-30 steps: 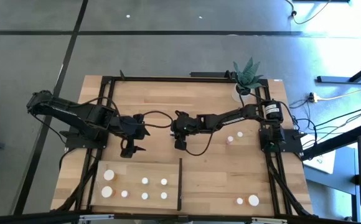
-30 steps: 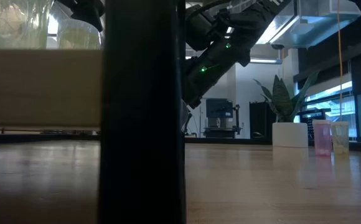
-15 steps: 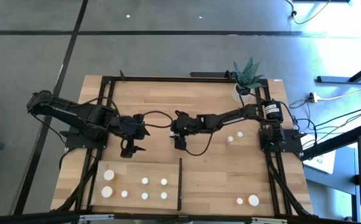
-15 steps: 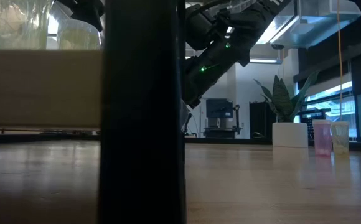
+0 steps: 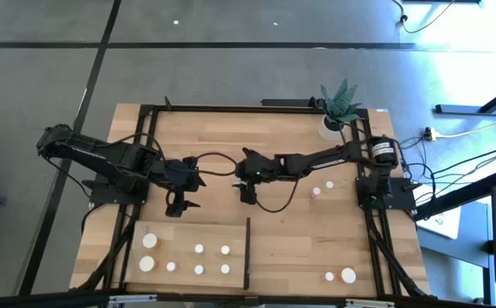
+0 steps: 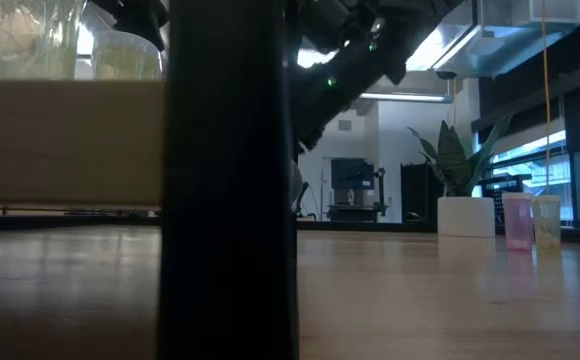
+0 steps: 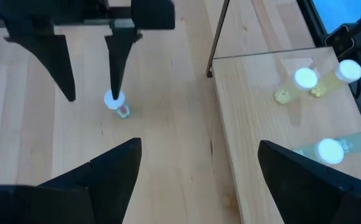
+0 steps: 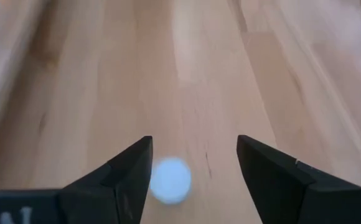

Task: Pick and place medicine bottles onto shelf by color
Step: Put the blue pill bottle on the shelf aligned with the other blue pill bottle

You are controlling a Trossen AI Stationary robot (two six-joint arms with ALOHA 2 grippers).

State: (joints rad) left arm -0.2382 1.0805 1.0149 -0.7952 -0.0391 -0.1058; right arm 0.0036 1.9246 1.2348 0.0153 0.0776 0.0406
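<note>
- The right gripper (image 5: 247, 198) is seen near the middle of the table (image 5: 265, 137) in the high view, with its arm reaching in from the right side.
- Its fingers (image 8: 127, 171) are held wide apart, with nothing between them.
- In the right wrist view, a blurred white-capped bottle (image 8: 170, 180) is seen on the wood below the gap between the fingers; no contact with either finger can be made out.
- In the left wrist view, the right gripper is seen farther off, with a small pink bottle (image 7: 117, 104) standing upright under one of its fingertips (image 7: 114, 87); whether they touch cannot be told.
- The left gripper (image 5: 180, 208) is held just to the left of the right gripper, above bare wood; its fingers (image 7: 106, 168) are also spread wide and hold nothing.
- The shelf (image 5: 188, 235) lies flat at the near left of the table, with its black upright strip (image 5: 247, 253) along its right edge.
- Seven white-capped bottles are counted on the shelf, two larger ones (image 5: 149, 241) at its left end and five small ones (image 5: 199, 249) beside them.
- In the left wrist view, the shelved bottles that show (image 7: 305, 78) look yellowish-green.
- Two small bottles (image 5: 316, 192) stand off the shelf at the right of the table, near the right arm's base.
- Two more, one larger (image 5: 348, 275), stand at the near right corner.
- A potted green plant (image 5: 339, 104) stands at the far right corner.
</note>
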